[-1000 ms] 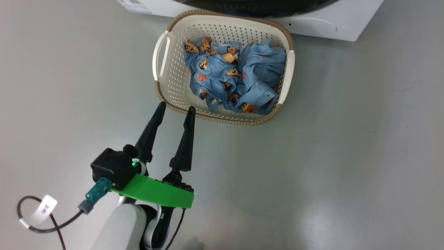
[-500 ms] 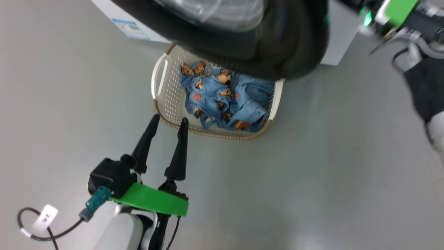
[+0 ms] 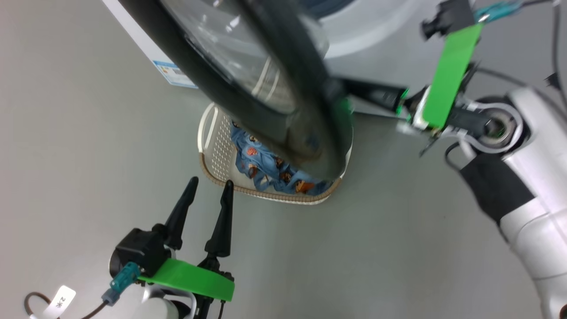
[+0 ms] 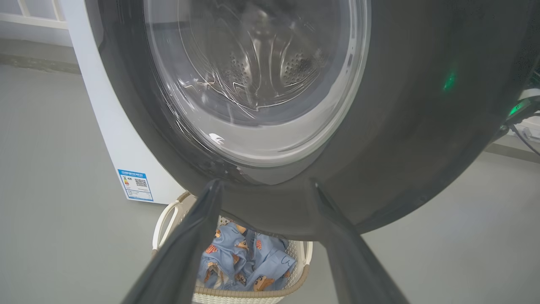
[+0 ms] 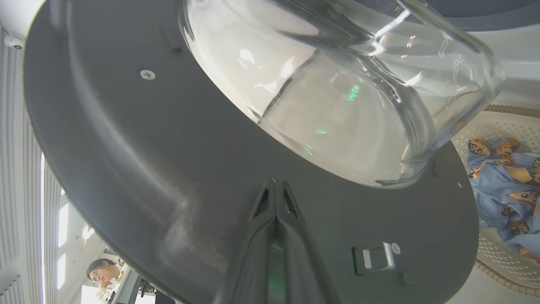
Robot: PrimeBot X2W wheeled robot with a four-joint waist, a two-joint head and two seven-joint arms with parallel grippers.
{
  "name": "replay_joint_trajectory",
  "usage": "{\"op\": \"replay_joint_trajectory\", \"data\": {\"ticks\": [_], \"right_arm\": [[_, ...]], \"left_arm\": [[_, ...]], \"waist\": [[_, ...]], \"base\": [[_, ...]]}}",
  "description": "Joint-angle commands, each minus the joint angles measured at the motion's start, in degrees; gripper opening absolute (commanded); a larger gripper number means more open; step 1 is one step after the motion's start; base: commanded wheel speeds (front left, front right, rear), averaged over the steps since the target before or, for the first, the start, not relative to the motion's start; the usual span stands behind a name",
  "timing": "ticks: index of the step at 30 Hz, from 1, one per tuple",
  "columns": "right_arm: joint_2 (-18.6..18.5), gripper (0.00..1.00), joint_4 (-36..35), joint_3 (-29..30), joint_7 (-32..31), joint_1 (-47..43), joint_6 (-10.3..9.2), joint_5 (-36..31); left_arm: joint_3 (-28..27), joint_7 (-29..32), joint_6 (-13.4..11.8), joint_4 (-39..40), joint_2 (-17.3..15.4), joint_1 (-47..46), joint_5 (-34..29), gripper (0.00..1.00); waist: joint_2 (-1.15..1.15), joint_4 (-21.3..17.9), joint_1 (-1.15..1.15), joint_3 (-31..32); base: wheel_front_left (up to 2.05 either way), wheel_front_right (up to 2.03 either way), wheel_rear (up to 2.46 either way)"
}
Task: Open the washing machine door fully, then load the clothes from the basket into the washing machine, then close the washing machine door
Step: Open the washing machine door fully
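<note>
Two hands here: right hand (image 5: 276,185) pinched shut, holding nothing, tips against the washing machine door (image 5: 126,139) at 6 o'clock of its glass. I'd push slow and wide. Meanwhile left hand (image 3: 211,181) is spread empty, 7 o'clock of the basket (image 3: 216,150) of clothes (image 3: 261,166).

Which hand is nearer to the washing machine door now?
Right. The right hand, shut, points close to the door's dark inner face by the glass; the left hand, open, sits lower, before the basket.
</note>
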State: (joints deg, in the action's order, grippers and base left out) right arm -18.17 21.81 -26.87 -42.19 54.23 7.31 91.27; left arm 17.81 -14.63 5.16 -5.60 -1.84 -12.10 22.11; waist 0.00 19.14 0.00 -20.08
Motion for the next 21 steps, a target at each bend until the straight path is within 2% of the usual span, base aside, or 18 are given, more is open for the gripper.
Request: {"op": "replay_joint_trajectory", "data": {"ticks": [1,21], "right_arm": [[1.92,0.0,-2.4,-1.16,-0.84,-2.0,0.18,-0.34],[6.47,0.0,-6.08,-5.66,-3.04,-7.7,0.18,-0.95]], "left_arm": [[-2.25,-0.37,0.19,0.94,-1.04,0.57,-0.71,1.0],[-3.69,-0.37,0.43,1.13,-1.04,2.09,-0.79,1.0]], "waist": [[0.0,0.29,0.0,1.23],[0.0,1.62,0.0,4.64]], "base": [[0.0,0.0,0.0],[0.0,0.0,0.0]]}}
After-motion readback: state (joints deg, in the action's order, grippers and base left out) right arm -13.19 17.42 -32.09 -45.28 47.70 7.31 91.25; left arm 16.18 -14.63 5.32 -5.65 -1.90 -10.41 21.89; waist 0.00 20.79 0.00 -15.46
